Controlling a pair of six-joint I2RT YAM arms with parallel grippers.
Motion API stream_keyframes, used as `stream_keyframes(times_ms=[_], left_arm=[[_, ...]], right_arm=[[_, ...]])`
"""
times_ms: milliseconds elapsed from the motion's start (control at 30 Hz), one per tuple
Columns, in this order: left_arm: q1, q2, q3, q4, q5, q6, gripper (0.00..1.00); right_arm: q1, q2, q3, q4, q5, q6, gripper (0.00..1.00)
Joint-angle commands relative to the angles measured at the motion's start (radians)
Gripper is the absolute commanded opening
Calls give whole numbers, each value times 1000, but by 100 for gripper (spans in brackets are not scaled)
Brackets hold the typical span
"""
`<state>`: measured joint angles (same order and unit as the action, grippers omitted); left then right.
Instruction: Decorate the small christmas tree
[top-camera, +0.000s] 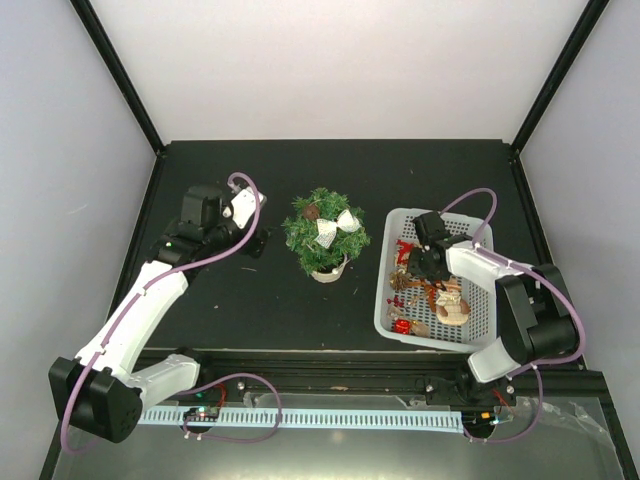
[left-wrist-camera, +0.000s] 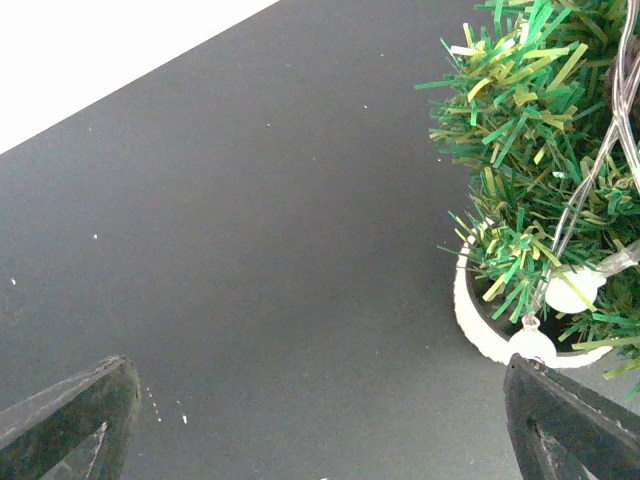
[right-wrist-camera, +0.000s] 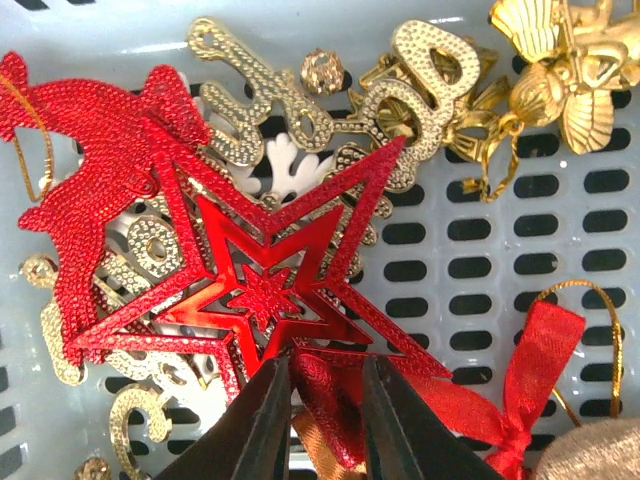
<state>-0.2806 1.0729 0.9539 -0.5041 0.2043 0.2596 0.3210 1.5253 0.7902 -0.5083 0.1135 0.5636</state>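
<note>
Evidently fetching decoration for the small christmas tree (top-camera: 322, 232), the right gripper (right-wrist-camera: 325, 372) reaches among red ornaments (right-wrist-camera: 265, 290) right of it, while the left gripper (left-wrist-camera: 320, 410) gapes.

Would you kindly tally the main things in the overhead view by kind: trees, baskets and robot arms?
Small christmas tree: 1
White basket: 1
Robot arms: 2
Total: 4
</note>
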Motion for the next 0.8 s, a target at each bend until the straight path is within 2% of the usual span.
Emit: stream_keyframes(times_ms=[0,300,567,767], left_arm=[[7,-27,24,-39,13,-5,99],[8,-37,35,-52,23,-3,99],[8,-53,45,-63,34,3,99],[8,-61,62,-65,46,-8,99]], right_arm=[[-12,25,-13,43,-8,-10,23],[-11,18,-19,24,-17,-12,16],[-12,-1,-46,3,-39,-3,25],[-11,-17,-66,6,-48,4,12]])
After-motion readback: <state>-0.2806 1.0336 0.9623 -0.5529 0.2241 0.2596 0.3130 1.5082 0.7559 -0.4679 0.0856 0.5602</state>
